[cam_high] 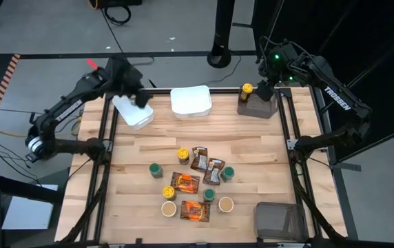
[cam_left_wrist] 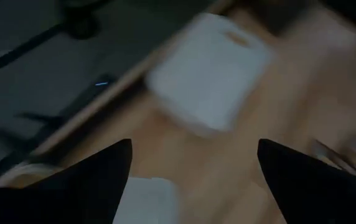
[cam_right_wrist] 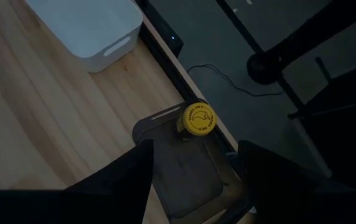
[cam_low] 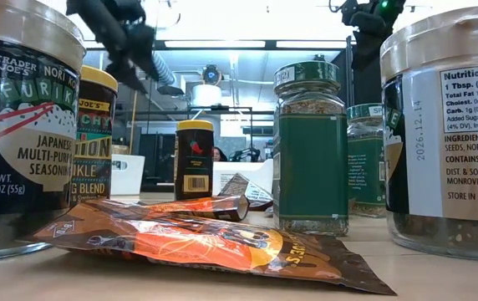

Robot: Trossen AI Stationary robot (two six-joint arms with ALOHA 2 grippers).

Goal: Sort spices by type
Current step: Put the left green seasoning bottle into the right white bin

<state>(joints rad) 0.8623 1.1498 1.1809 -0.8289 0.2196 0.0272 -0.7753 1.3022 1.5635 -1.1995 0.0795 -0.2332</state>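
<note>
Both arms reach toward the table's far edge, left end effector and right end effector both spread open.

Wooden table carries two white tubs, two grey bins (corners), clustered jars and packets.

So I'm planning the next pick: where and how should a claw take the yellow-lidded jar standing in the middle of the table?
Grip the yellow-lidded jar across its round body just under the lid, coming straight down from above. It stands upright, so the lid faces up. An orange-and-brown packet lies close beside it, so set the fingers across the sides away from that packet. This is a judgement from the high view.
</note>
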